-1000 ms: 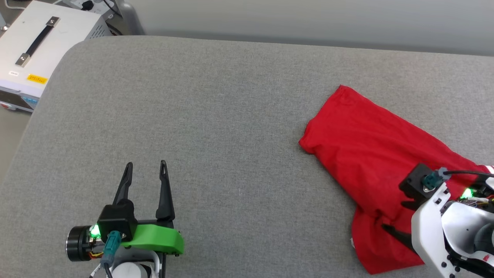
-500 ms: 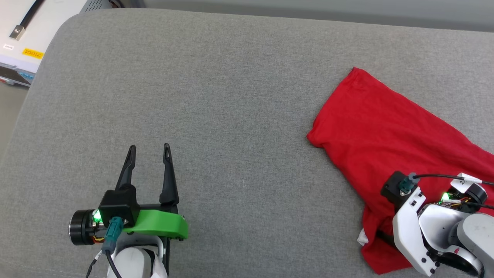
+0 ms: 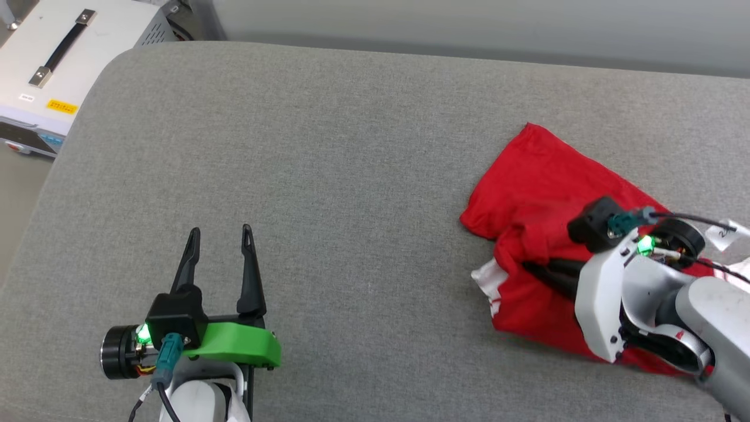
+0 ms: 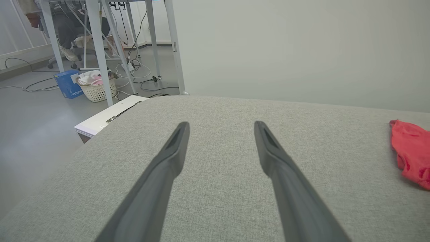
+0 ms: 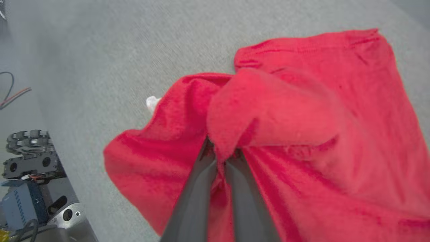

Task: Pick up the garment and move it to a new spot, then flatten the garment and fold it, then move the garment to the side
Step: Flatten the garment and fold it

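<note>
The garment [image 3: 527, 176] is a red jersey, bunched on the right of the grey padded table [image 3: 351, 176], with a bit of white trim at its left edge. My right gripper [image 3: 526, 267] points left over it, shut on a raised fold of red cloth. In the right wrist view the two fingers of the right gripper [image 5: 221, 153] pinch that fold, and the garment [image 5: 319, 101] drapes around them. My left gripper [image 3: 221, 232] rests open and holds nothing at the lower left. In the left wrist view the left gripper [image 4: 221, 126] stands over bare table, with the garment [image 4: 411, 148] far to the right.
A white case [image 3: 58, 58] with a black handle sits beyond the table's far left corner. On the floor past that corner are desk legs, a wicker basket [image 4: 95, 89] and a blue box [image 4: 67, 84]. The robot's base [image 5: 33, 168] shows below the table edge.
My right gripper has gone from open to shut on a fold of the garment and drawn it sideways, bunching the cloth. The head camera shifted. The left arm kept still.
</note>
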Robot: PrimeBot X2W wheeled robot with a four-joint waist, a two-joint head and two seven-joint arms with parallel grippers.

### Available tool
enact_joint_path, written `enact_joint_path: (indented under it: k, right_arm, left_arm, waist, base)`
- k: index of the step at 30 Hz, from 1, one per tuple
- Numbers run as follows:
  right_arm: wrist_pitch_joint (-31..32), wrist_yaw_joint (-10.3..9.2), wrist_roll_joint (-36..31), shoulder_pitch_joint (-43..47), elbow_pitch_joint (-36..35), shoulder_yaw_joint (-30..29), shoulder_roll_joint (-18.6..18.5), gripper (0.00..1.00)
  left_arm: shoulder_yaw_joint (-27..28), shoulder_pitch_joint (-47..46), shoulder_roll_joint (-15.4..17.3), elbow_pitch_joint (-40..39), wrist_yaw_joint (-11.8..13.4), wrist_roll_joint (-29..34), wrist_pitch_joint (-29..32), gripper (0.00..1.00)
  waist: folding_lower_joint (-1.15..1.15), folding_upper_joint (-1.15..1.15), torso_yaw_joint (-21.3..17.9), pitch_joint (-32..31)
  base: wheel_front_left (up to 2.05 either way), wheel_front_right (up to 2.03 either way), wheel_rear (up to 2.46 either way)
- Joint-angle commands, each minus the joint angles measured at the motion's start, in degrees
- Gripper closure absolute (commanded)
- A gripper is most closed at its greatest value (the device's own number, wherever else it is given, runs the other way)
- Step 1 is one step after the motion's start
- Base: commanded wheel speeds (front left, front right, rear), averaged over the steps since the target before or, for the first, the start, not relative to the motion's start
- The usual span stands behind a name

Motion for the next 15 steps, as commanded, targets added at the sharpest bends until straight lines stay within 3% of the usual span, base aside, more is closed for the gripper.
enact_joint_path:
  k: [1,8,15]
  right_arm:
    - [-0.9,0.01,0.9,-1.8,-1.4,-0.5,0.5,1.0]
    - [-2.8,0.01,1.9,-8.8,-5.3,-0.1,5.3,1.0]
    - [-5.6,0.01,0.5,-17.9,1.2,4.1,13.6,1.0]
  left_arm:
    - [-0.1,0.4,-0.2,0.1,-0.1,0.6,-0.3,0.0]
    - [0.0,0.6,-0.2,-0.2,-0.1,0.5,-0.3,0.0]
    - [-0.8,-0.4,-0.2,-0.4,0.3,-0.2,-0.3,0.0]
  waist:
    - [-0.01,0.0,0.3,-0.8]
    - [-0.01,0.0,2.1,-0.2]
    - [-0.01,0.0,4.1,2.6]
  base:
    - [0.0,0.0,0.0]
    - [0.0,0.0,0.0]
    - [0.0,0.0,0.0]
